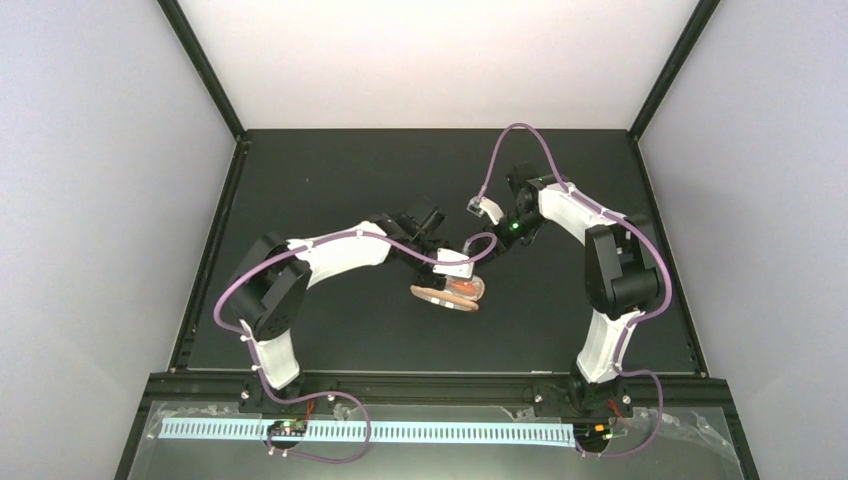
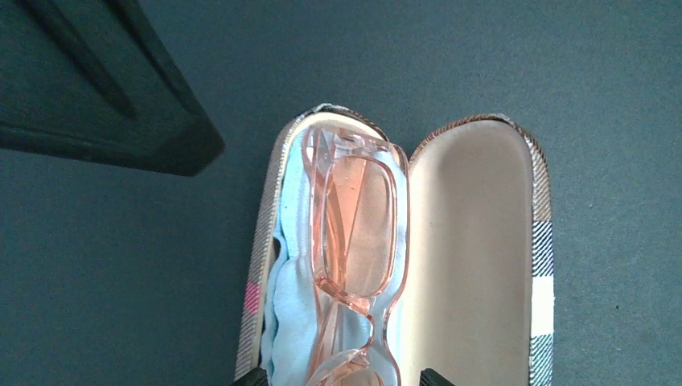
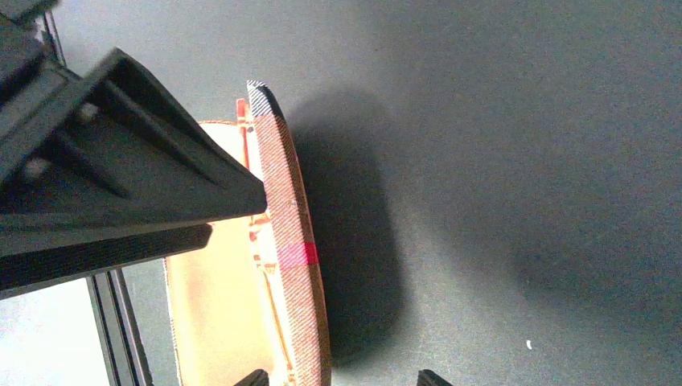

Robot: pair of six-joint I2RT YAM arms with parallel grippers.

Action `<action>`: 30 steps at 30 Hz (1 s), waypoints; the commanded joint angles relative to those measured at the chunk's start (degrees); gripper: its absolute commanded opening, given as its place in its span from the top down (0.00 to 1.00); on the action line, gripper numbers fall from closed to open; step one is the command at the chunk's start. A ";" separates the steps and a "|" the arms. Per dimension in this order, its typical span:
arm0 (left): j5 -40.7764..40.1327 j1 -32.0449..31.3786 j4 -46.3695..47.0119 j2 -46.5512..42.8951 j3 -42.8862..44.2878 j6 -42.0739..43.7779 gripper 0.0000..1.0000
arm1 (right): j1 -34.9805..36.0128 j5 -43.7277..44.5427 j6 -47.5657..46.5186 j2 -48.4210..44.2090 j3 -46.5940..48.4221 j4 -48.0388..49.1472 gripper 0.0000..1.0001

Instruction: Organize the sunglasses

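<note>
- The sunglasses (image 2: 354, 233) lie folded inside the open case (image 2: 259, 257), on a blue cloth (image 2: 289, 297) that cushions them.
- The left gripper (image 2: 339, 376) hangs over them, fingers spread wide of the frame, gripping nothing.
- The right gripper (image 3: 343, 378) straddles the case wall, fingers apart, probably to steady it.
- The lid (image 2: 474, 241) lies open; closing it looks next.

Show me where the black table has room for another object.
On the black table, free: the far strip behind the left arm and right arm, and the near strip before the open striped glasses case. Crowded: the centre, where the arms meet.
</note>
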 commanded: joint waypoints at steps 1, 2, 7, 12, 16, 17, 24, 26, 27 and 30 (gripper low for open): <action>-0.23 0.29 1.18 -3.34 -0.27 -0.12 0.49 | -0.27 0.08 -0.25 -2.09 -0.25 -0.34 0.50; -0.38 0.29 1.04 -3.69 -0.36 -0.12 0.48 | -0.28 0.26 -0.35 -2.28 -0.31 -0.60 0.50; -1.47 0.93 0.76 -6.50 -1.14 -0.96 0.41 | -0.26 0.26 -0.24 -3.53 -1.40 -1.22 0.50; -0.74 2.69 1.77 -12.06 -3.89 -2.92 0.30 | -0.20 -2.48 0.38 -2.18 -1.39 -1.33 0.47; -0.07 2.93 1.02 -15.39 -7.03 -2.75 0.25 | -0.01 -5.48 0.33 1.07 0.82 -2.46 0.46; -0.01 2.90 1.27 -16.07 -8.15 -2.76 0.23 | 0.11 -6.15 0.32 1.75 1.37 -2.83 0.46; -0.01 2.81 3.38 -19.40 -14.11 -3.19 0.09 | 3.31 -5.94 0.39 3.84 1.59 -2.05 0.43; 0.01 2.82 4.08 -19.82 -15.11 -3.35 0.05 | 3.92 -5.94 0.36 4.89 1.97 -2.15 0.43; -0.08 2.85 4.82 -20.01 -15.66 -3.41 0.04 | 4.21 -5.73 0.36 5.43 2.28 -2.23 0.43; -0.90 2.70 7.42 -20.69 -17.54 -2.80 0.01 | 4.92 -5.65 0.51 7.03 3.36 -2.28 0.43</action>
